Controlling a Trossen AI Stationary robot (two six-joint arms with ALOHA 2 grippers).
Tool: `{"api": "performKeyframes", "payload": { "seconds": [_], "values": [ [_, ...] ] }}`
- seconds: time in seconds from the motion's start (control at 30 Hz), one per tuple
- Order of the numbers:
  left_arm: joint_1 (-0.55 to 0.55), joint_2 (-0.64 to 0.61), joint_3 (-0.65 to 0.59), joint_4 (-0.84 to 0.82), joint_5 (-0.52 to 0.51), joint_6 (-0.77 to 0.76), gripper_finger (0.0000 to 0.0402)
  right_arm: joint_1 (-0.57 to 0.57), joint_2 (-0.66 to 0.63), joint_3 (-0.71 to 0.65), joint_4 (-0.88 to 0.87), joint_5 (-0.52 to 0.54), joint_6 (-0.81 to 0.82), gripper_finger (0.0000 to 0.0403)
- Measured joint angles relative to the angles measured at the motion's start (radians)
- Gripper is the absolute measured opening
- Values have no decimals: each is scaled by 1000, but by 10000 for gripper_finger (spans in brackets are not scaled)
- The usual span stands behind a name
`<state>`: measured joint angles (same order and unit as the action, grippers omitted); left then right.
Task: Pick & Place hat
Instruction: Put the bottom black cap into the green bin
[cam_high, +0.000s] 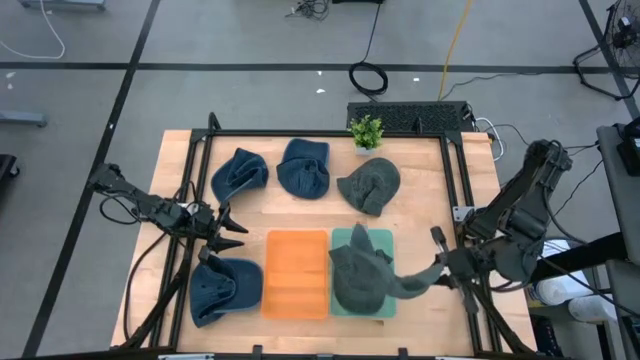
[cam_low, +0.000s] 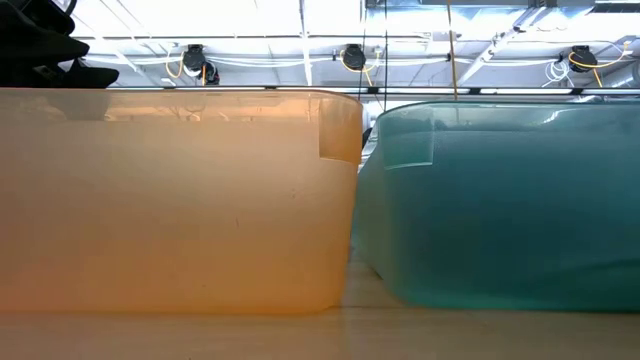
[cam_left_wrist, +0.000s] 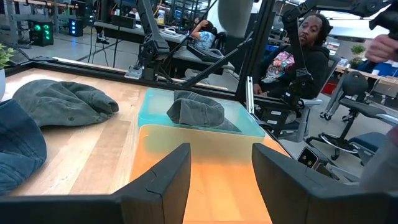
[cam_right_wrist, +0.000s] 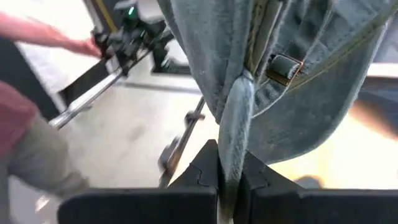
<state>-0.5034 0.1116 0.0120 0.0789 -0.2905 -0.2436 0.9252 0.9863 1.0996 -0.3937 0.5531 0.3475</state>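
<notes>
From above, the wooden table (cam_high: 180, 160) carries an orange bin (cam_high: 295, 272) and a green bin (cam_high: 345, 300) side by side near its front edge. The right gripper (cam_high: 437, 272) reaches in from the table's right side, shut on the edge of a grey hat (cam_high: 362, 275) that drapes over the green bin. Whether a second hat already lies under it in that bin is hard to tell from here. Three more hats lie in a row behind the bins: two blue ones (cam_high: 240, 174) (cam_high: 304, 166) and a grey one (cam_high: 369, 186). A fourth blue hat (cam_high: 225, 288) sits left of the orange bin. A small potted plant (cam_high: 366, 131) stands at the back edge. The left gripper (cam_high: 230, 228) hovers just left of the orange bin, fingers apart and holding nothing.

At table height, the walls of the two bins fill the frame, orange on the left and green on the right, nearly touching.

The left wrist camera looks past its spread fingers (cam_left_wrist: 163, 180) across the orange bin to the green bin, where grey fabric lies inside. A seated person (cam_left_wrist: 297, 59) shows beyond the table.

The right wrist camera shows its fingers (cam_right_wrist: 202, 177) pinched tight on a fold of the grey hat, which hangs in front of the lens.
</notes>
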Motion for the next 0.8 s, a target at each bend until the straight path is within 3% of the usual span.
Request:
{"api": "performKeyframes", "payload": {
  "seconds": [0.27,0.43,0.8],
  "values": [
    [0,0,0,0,-19,4,179,-165,28,0,145,-12,-54,0],
    [0,0,0,4,-76,2,179,-312,89,0,275,-127,-129,0],
    [0,0,0,103,-79,-28,179,-538,236,0,602,-356,-241,0]
  ]
}}
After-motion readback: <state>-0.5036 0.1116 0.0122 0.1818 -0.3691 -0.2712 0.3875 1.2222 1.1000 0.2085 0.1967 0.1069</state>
